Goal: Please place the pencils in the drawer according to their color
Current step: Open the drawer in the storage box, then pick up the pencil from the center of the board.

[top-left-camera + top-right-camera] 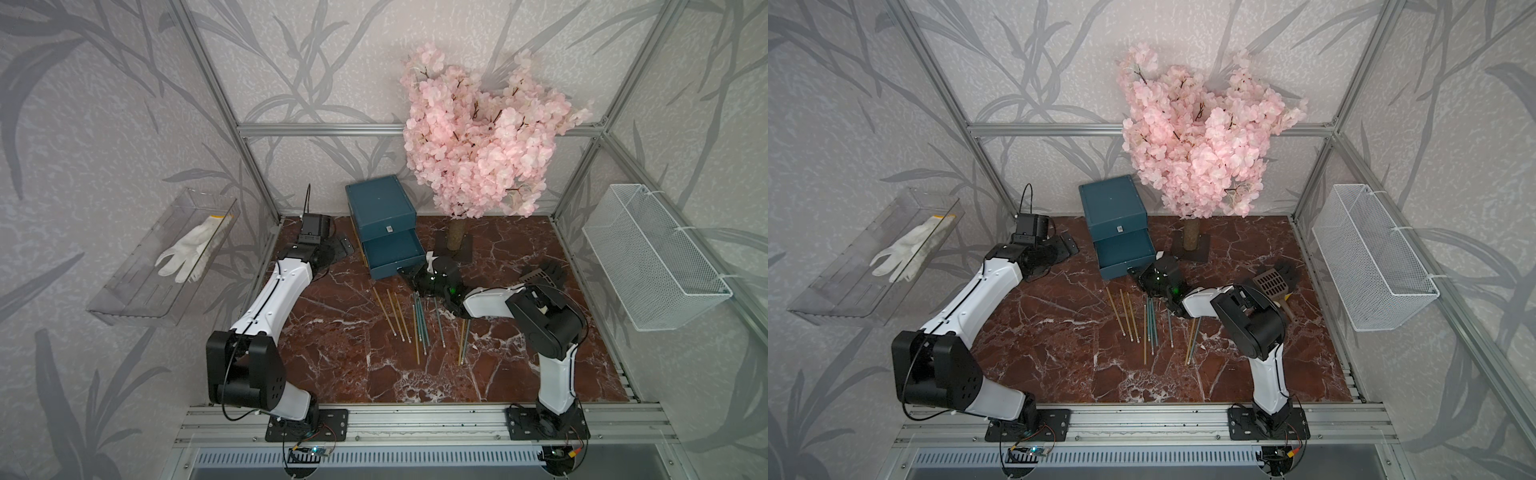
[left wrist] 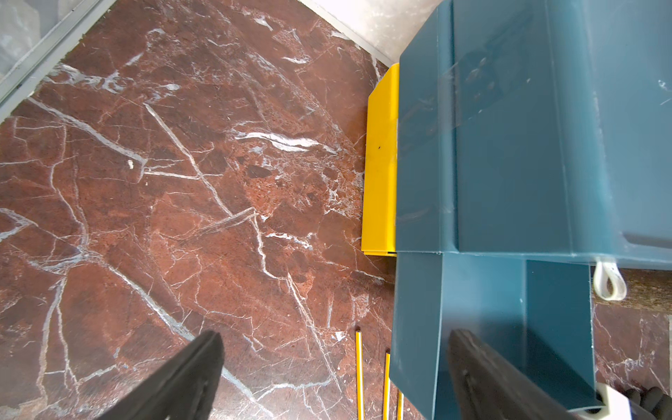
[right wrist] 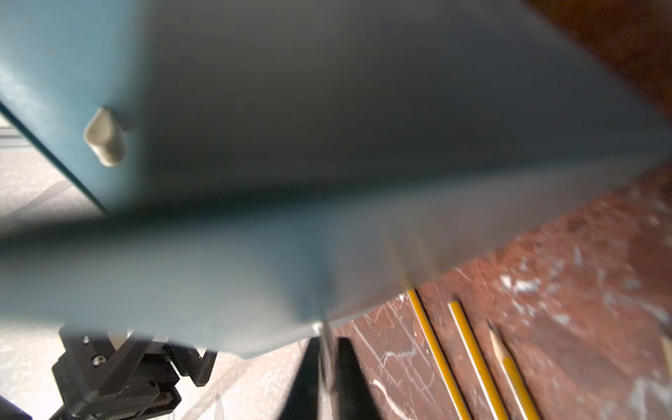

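Observation:
The drawer [image 1: 380,208] is a dark teal chest at the back middle, with its middle teal drawer [image 1: 392,253] pulled out. A yellow drawer [image 2: 380,163] shows at its bottom. My right gripper [image 3: 325,345] sits at the pulled-out drawer's front, jaws narrow around its pale tab [image 3: 324,336]. The pencils [image 1: 415,320] lie loose on the marble floor just in front, yellow ones [image 1: 392,313] to the left and teal ones [image 1: 422,322] beside them. My left gripper [image 2: 336,336] hangs open and empty beside the chest's left side [image 1: 340,247].
A pink blossom tree [image 1: 478,137] stands right of the chest on a dark base [image 1: 455,249]. A dark slotted scoop [image 1: 1273,282] lies behind my right arm. A wire basket [image 1: 652,257] hangs on the right wall. On the left, a clear tray [image 1: 137,291] holds a white glove [image 1: 187,249].

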`<action>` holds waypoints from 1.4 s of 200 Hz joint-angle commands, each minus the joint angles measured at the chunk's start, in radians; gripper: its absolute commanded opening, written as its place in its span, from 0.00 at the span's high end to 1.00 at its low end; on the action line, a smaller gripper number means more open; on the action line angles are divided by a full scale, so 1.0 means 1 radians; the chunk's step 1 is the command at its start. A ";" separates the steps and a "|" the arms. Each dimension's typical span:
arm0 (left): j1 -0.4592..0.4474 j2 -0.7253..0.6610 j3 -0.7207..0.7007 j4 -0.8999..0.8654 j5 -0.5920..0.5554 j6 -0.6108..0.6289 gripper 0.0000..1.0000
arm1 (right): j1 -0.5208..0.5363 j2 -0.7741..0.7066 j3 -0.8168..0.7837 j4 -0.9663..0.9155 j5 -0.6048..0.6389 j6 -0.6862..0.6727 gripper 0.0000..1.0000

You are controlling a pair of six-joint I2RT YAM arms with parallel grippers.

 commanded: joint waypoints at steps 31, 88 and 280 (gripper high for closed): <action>-0.016 -0.042 -0.003 0.012 -0.007 -0.009 0.00 | -0.004 -0.114 -0.067 -0.145 -0.061 -0.057 0.39; -0.047 -0.080 -0.013 0.002 0.001 -0.006 0.00 | -0.036 -0.352 -0.069 -0.618 -0.122 -0.340 0.38; -0.300 -0.228 -0.301 0.014 -0.041 -0.113 0.00 | 0.160 -0.363 0.098 -1.564 0.305 -0.849 0.44</action>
